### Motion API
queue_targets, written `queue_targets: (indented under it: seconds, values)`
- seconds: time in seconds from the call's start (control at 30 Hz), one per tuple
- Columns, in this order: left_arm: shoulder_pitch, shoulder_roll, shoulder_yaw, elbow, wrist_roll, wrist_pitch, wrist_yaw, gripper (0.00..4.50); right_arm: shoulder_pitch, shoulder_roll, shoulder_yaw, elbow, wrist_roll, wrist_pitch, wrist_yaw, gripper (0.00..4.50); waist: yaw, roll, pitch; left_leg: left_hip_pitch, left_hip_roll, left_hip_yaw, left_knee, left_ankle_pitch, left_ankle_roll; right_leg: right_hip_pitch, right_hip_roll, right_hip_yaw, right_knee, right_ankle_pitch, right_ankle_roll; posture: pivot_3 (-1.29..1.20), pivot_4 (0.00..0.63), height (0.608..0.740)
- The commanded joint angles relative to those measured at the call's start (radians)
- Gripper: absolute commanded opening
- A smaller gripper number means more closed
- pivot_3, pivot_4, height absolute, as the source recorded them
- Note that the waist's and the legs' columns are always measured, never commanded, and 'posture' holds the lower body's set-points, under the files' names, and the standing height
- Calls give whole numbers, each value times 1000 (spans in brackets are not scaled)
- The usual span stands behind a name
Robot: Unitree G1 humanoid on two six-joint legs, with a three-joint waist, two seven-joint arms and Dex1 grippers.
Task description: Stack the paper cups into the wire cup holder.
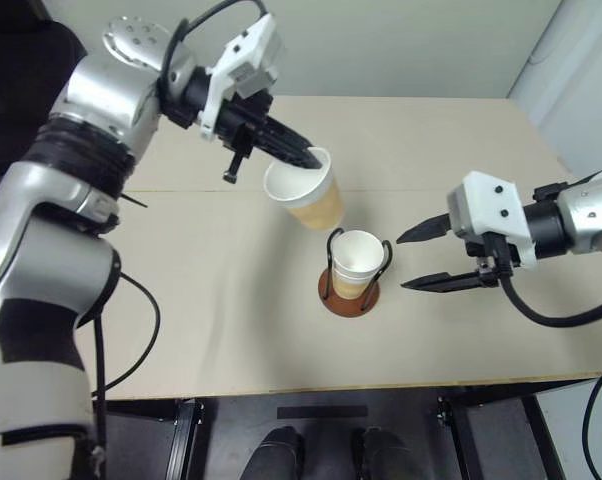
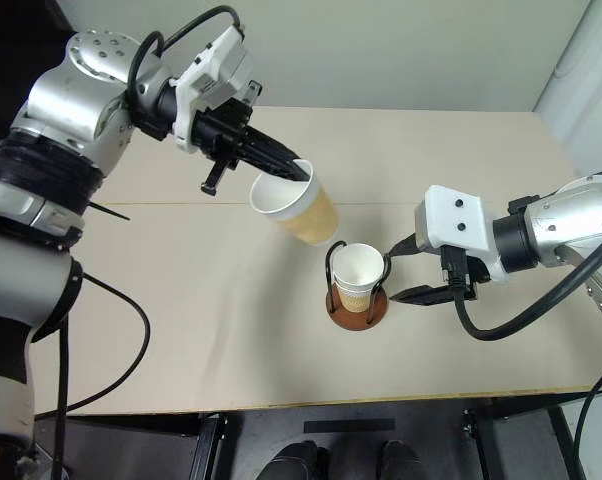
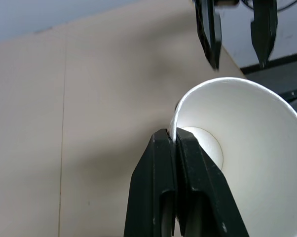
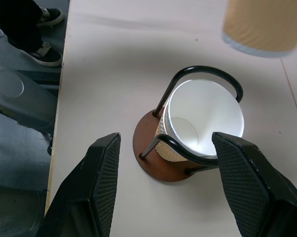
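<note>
Closest to the head camera, at the lower centre of the left eye view, the wire cup holder [image 1: 349, 290] stands on the pale surface [image 1: 211, 330]: a reddish-brown wooden disc with two thin black wire loops rising from it. One paper cup [image 1: 357, 262] already sits upright between those loops, mouth up, white inside, nothing in it, its rim about level with the tops of the wires. From these views I cannot tell whether more than one cup is nested there.

Just above and to the left of it, at the frame's centre, a second paper cup [image 1: 304, 189] hangs in the air, tipped so that its open mouth faces up-left toward the camera. It is empty too. The left end effector [image 1: 309, 157] reaches in from the upper left with its two black fingers pressed together on the cup's wall at the rim, one finger inside and one outside. That rim pinch leaves the tapered bottom free, which is likely what nesting calls for; the cup would need righting and lining up over the seated one first.

At the right of the frame, the right end effector [image 1: 413, 258] hovers level with the holder, fingers spread wide and holding nothing, tips near the wires but apart from them. It seems placed to steady the holder.
</note>
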Motion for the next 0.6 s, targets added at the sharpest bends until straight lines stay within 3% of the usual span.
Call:
queue_targets:
  seconds: [0.03, 0.6]
  values:
    - [-52, -36, 29, 15, -27, 0, -30, 34, 7, -10, -33, -35, 6, 8, -12, 2981, 3, 0, 0, 0, 0, -1, 0, 0, 0, 0, -1, 1, 0, 0, 0, 0, 150, 740]
    - [-35, -143, -46, 90, 9, -62, -30, 34, 47, -28, -73, -80, 30, 56, -56, 2981, 6, 0, 0, 0, 1, 2, 1, 0, 1, -1, 0, 1, 0, 0, 1, 0, 150, 740]
